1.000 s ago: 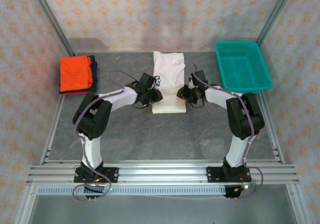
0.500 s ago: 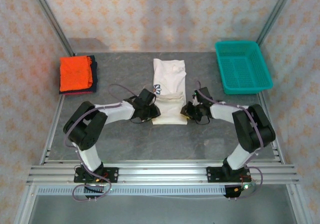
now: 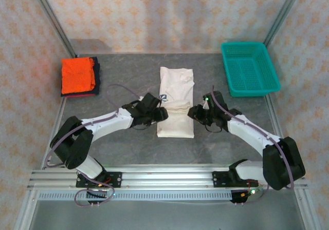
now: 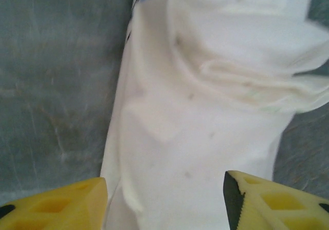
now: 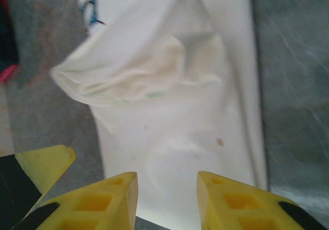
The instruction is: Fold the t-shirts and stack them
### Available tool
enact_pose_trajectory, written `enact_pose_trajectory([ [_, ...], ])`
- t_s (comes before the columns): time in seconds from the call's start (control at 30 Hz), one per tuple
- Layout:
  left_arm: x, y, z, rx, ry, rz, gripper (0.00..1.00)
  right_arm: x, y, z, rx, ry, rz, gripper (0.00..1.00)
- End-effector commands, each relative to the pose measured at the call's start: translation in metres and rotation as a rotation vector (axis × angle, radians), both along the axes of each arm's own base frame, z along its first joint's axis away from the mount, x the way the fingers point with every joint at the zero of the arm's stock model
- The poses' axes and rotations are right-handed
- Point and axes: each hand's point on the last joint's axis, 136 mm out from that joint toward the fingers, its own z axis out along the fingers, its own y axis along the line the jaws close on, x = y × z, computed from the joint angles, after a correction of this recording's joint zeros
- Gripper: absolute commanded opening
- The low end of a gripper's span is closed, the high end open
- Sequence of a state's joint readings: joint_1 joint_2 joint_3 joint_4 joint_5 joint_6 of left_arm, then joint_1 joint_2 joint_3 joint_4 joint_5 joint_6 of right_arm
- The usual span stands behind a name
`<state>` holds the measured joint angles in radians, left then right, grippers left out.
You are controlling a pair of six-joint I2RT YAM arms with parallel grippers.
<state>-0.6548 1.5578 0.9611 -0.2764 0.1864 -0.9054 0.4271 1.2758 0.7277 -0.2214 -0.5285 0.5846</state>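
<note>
- The white shirt (image 3: 176, 102) lies at the centre of the table (image 3: 128, 81), folded into a narrow strip with a crosswise fold bunched at mid-length.
- The left gripper (image 3: 160, 114) sits at the strip's 9 o'clock edge, jaws wide, nothing held.
- The right gripper (image 3: 193, 112) sits at the 3 o'clock edge, jaws narrowly apart, no cloth seen pinched.
- The flanking positions probably serve a two-sided fold.
- The orange shirt (image 3: 77, 75) rests on the navy shirt (image 3: 96, 78) at 10 o'clock, probably the stack.
</note>
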Motion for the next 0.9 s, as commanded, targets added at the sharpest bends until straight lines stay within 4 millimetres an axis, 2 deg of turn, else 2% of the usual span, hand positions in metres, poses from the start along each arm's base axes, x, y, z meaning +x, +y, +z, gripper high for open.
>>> enact_pose_trajectory([
  [0.0,0.01,0.033,0.007,0.087,-0.018,0.033,0.67,0.011,0.021,0.002,-0.024,-0.028,0.059,0.35],
  [0.2,0.012,0.065,0.009,0.087,-0.014,0.093,0.75,0.037,0.081,-0.01,0.051,-0.01,0.117,0.34],
  [0.3,0.01,0.072,0.008,0.088,-0.014,0.101,0.81,0.054,0.093,-0.025,0.089,0.026,0.097,0.33],
  [0.33,0.009,0.073,0.009,0.089,-0.016,0.102,0.87,0.061,0.094,-0.026,0.09,0.026,0.093,0.33],
  [0.4,0.007,0.074,0.009,0.09,-0.018,0.099,0.99,0.077,0.09,-0.032,0.069,0.025,0.088,0.33],
  [0.53,0.01,0.071,0.006,0.082,-0.026,0.093,1.0,0.108,0.072,-0.041,0.022,0.024,0.059,0.33],
  [0.63,0.018,0.066,0.003,0.074,-0.034,0.085,1.0,0.128,0.062,-0.036,0.012,0.0,0.048,0.35],
  [0.77,0.033,0.054,0.0,0.051,-0.041,0.071,1.0,0.134,0.044,-0.019,-0.026,-0.05,0.028,0.44],
  [0.87,0.047,0.041,-0.003,0.022,-0.046,0.052,1.0,0.125,0.024,-0.016,-0.109,-0.085,-0.001,0.54],
])
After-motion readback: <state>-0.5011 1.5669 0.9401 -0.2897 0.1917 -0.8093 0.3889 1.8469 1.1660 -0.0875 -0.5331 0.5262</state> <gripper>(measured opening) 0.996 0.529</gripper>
